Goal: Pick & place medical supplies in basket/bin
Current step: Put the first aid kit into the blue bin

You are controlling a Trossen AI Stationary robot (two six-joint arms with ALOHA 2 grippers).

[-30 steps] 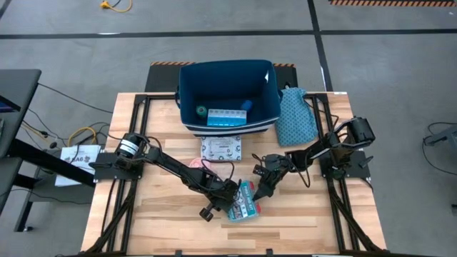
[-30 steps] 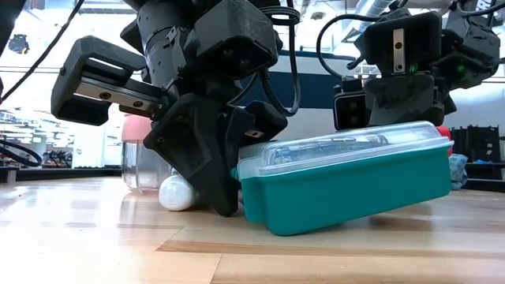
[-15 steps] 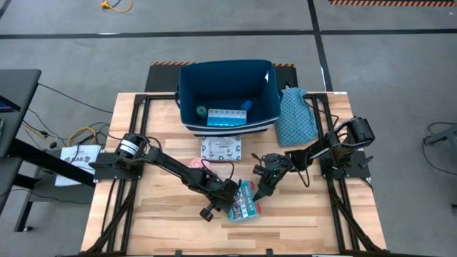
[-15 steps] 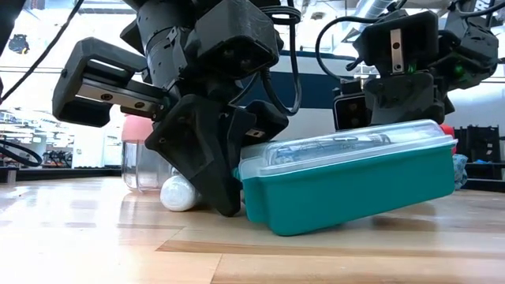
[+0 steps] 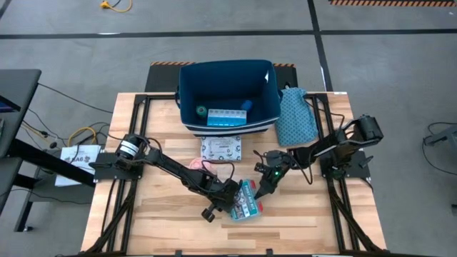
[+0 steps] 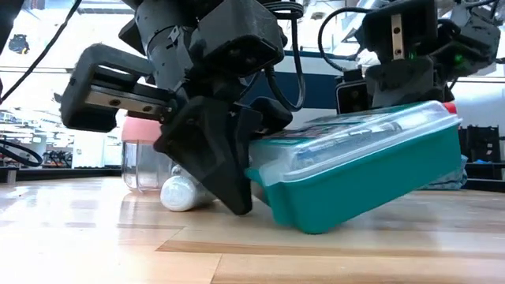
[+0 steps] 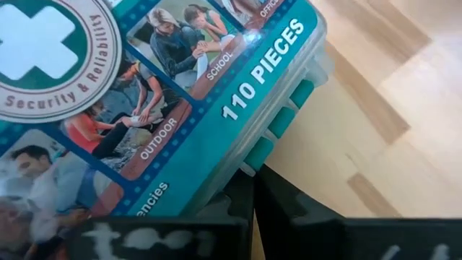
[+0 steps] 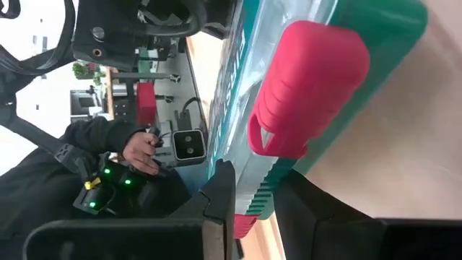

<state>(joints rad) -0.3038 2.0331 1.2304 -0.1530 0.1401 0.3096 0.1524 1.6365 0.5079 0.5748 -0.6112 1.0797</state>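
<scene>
Kit box, teal plastic with clear hinged lid and printed first-aid label (image 5: 246, 205), sits at 6 o'clock from the large navy soft-sided bin (image 5: 187, 107), well apart, tilted with its right-arm end off the wooden table (image 5: 157, 228). Left gripper (image 5: 223, 205) shut on nothing, against the box's 9 o'clock edge; right gripper (image 5: 263, 190) clamps the opposite edge beside the pink-red latch (image 8: 307, 87), fingers straddling the rim. Judgement: right-arm lift in progress. Raise the box steadily, or the lid edge may slip from the one grip. Carry toward 12 o'clock, over the flat white packet (image 5: 221, 148), clearing the bin's near wall before release.
</scene>
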